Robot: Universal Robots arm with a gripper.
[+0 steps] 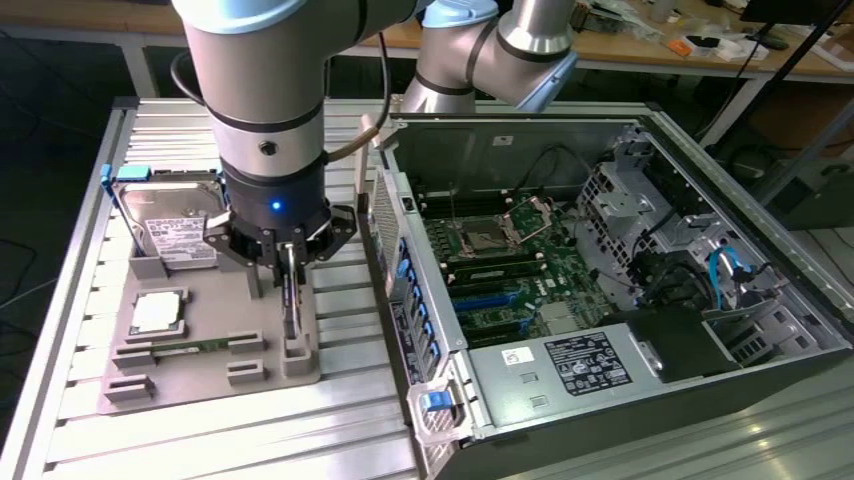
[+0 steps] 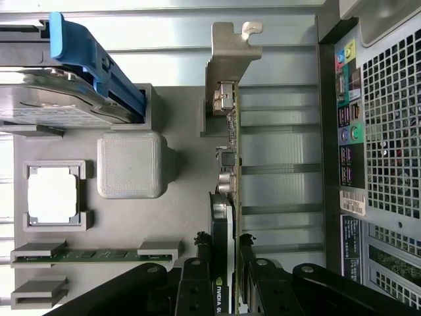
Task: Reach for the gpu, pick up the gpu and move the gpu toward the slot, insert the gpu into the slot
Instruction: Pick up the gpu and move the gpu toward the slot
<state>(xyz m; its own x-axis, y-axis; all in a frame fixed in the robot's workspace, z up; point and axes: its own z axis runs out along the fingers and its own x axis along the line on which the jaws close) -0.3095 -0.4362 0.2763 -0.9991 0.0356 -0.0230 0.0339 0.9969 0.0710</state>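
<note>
In the exterior view the claw (image 1: 290,287) is down over the gray holder (image 1: 200,375) on the counter (image 1: 334,425), pinching the gpu (image 1: 291,325), which stands edge-on in that holder. In the wrist view its fingers (image 2: 197,266) press both faces of the gpu (image 2: 231,155).

The tabletop (image 1: 74,340) is a bed of silvery ribbed slats running from the exterior view's left to its right. Two things rest directly on it: a flat grey holder (image 1: 200,375) toward the left, and an open computer case (image 1: 694,415) lying on its side toward the right. They sit just beside each other, with a narrow strip of bare slats between them.
</note>
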